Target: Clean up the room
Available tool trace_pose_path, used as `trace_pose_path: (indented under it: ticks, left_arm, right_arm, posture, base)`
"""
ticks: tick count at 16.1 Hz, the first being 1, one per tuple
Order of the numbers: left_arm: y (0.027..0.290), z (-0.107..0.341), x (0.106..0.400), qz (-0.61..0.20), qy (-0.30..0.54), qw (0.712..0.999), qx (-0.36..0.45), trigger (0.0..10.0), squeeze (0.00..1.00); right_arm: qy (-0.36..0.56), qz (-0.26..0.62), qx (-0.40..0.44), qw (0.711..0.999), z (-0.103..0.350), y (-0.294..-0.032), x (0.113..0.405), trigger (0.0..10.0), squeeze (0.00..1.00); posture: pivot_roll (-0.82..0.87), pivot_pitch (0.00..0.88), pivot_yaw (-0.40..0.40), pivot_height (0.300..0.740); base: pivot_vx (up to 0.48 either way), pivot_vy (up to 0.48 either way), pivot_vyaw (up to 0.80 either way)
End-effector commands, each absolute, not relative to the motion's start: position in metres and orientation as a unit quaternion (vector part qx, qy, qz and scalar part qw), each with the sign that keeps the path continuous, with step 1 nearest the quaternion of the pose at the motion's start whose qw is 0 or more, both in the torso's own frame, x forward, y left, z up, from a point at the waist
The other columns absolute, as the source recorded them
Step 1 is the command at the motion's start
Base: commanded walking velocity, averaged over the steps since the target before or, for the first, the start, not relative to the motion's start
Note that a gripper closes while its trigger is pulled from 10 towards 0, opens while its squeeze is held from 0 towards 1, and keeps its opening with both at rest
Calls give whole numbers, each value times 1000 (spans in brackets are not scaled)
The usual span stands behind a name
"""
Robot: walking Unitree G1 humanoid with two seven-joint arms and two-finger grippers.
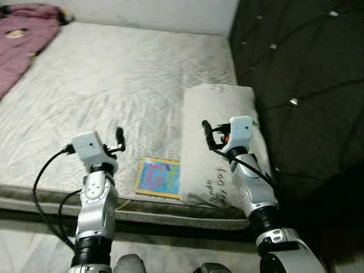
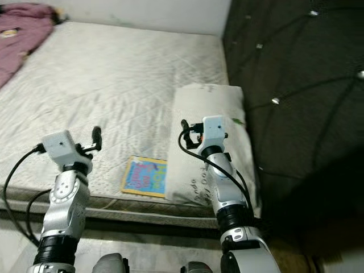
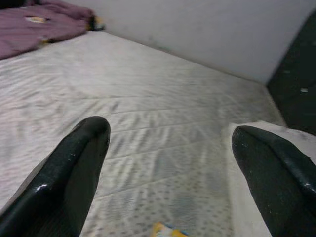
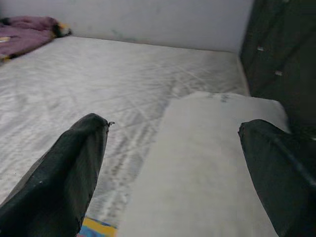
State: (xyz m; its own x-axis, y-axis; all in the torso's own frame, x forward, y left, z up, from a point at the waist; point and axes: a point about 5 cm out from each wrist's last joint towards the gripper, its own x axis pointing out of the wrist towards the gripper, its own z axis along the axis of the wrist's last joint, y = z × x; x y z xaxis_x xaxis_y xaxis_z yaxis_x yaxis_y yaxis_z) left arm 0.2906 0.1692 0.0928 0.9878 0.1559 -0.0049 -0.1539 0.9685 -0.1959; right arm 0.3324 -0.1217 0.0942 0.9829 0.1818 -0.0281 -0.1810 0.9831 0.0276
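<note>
Bare mattress (image 1: 114,85) with pillow (image 1: 219,142), colourful book (image 1: 158,177) just beside it, purple blanket (image 1: 23,34) (both grippers' jaws spread).

You are looking at two silver arms built of rounded metal segments joined by black rings. Each one is ending in a white boxy wrist housing. A black cable is looping out from the left arm (image 1: 94,210), and another is running down the right arm (image 1: 253,193). The fingers (image 3: 74,173) are showing glossy black with rounded tips. A small orange-red spot is showing on the right gripper (image 1: 207,133).
</note>
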Motion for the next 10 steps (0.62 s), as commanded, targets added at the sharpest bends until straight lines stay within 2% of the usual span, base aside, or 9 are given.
trace_pose_path:
  ticks: [1, 10]
  left_arm:
    - [168, 94, 292, 73, -6, 993, -96, 10000, 0]
    - [165, 96, 295, 70, -9, 993, -95, 10000, 0]
  right_arm:
    - [22, 88, 16, 996, 92, -124, 333, 10000, 0]
    - [25, 90, 14, 996, 92, -123, 334, 10000, 0]
  posture:
    - [-1, 0, -37, 740]
    - [-1, 0, -41, 740]
  base:
    - [0, 270, -419]
    - [0, 273, 0]
